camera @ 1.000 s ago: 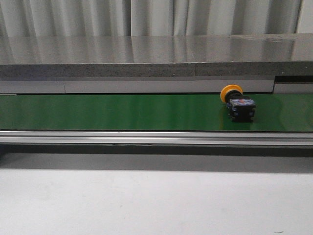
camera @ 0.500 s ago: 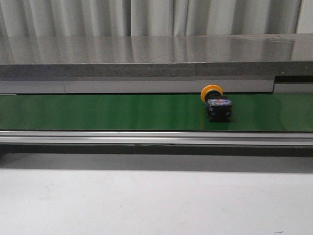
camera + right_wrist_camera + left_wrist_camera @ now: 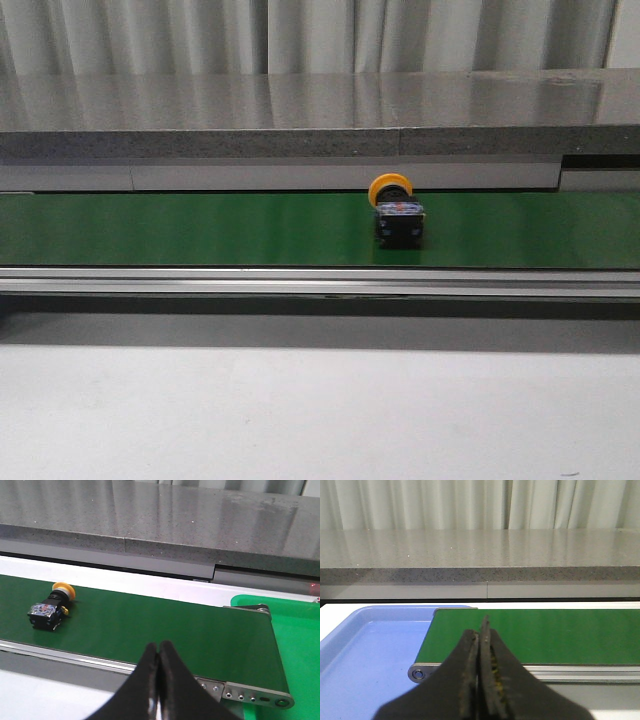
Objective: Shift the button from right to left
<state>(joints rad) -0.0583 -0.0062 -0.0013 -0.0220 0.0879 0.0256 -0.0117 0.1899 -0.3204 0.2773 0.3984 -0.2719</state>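
Note:
The button, a yellow-orange cap on a black boxy body, lies on its side on the green belt, a little right of the middle in the front view. It also shows in the right wrist view, far from my right gripper, which is shut and empty, low in front of the belt's near rail. My left gripper is shut and empty near the belt's left end. The button is out of the left wrist view. Neither gripper shows in the front view.
A blue tray sits at the belt's left end. A green tray sits at its right end. A grey stone ledge runs behind the belt, and a metal rail runs along its front, with a white table nearer.
The button has travelled leftward along the belt, from the right part toward the middle. No gripper has touched it.

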